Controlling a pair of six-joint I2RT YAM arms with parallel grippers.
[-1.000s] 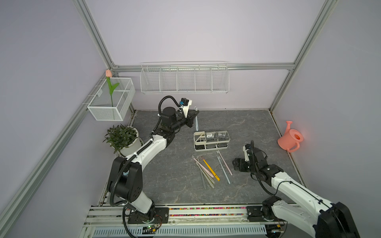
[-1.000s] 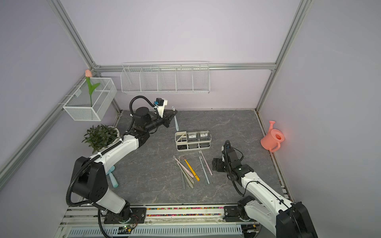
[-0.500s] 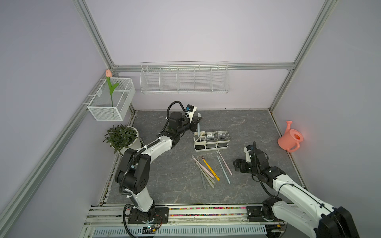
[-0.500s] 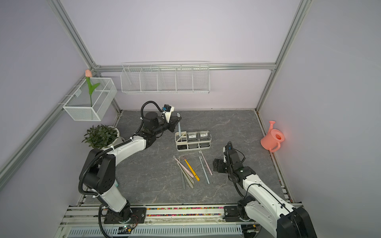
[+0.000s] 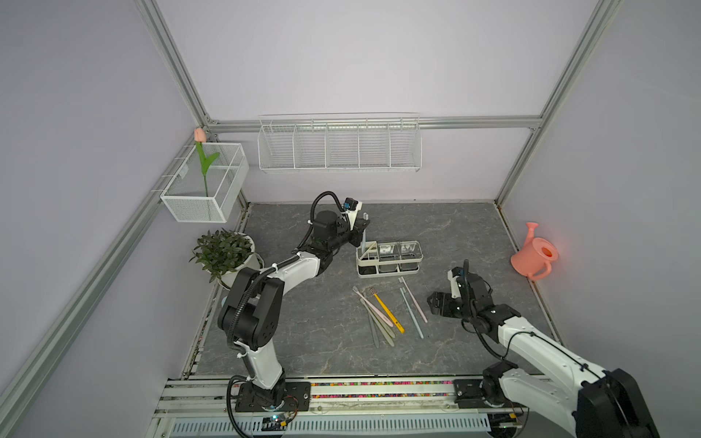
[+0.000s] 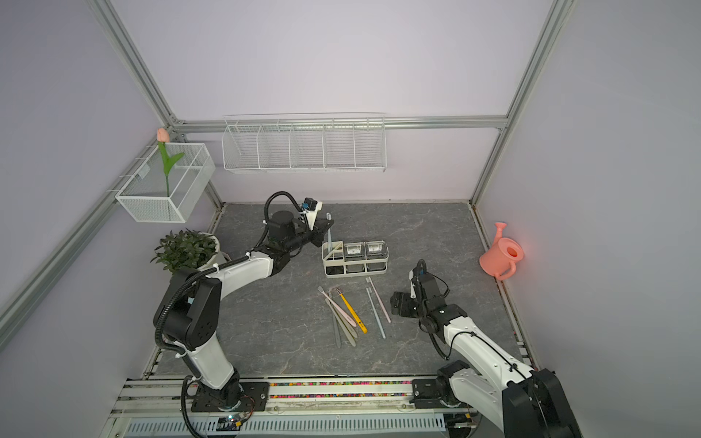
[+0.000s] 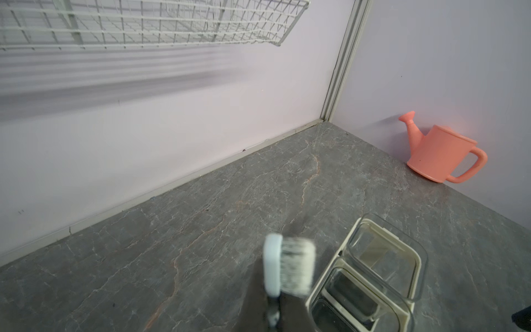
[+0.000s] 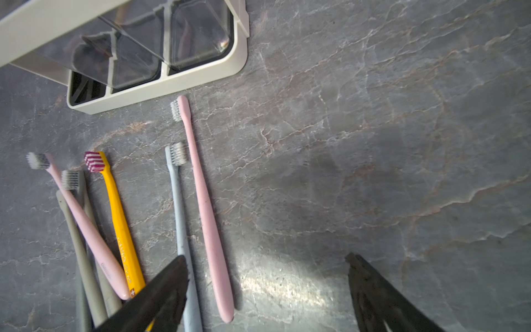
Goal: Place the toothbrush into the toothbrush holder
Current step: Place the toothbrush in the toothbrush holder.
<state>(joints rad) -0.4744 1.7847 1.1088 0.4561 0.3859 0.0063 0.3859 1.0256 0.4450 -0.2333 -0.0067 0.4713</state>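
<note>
A grey marbled floor (image 5: 436, 235) lies between lilac walls (image 5: 341, 57) edged with aluminium frame (image 5: 178, 76). On the back wall hangs a wire basket (image 5: 339, 146). On the side wall a mesh box (image 5: 205, 186) holds a tulip (image 5: 200, 135), with a plant (image 5: 222, 252) below it. A coral watering can (image 5: 533, 258) stands by the opposite wall. Mid-floor sits the holder (image 5: 387, 275), with loose brushes (image 5: 387, 311) lying flat just in front of it. The left gripper (image 5: 360, 231) is pinched shut on the pale blue toothbrush (image 6: 329, 235), which stands upright, bristles up, its lower end dipping at the holder's cupless end compartment. The right gripper (image 8: 267, 264) hovers beside the loose brushes, jaws spread wide and holding nothing.
</note>
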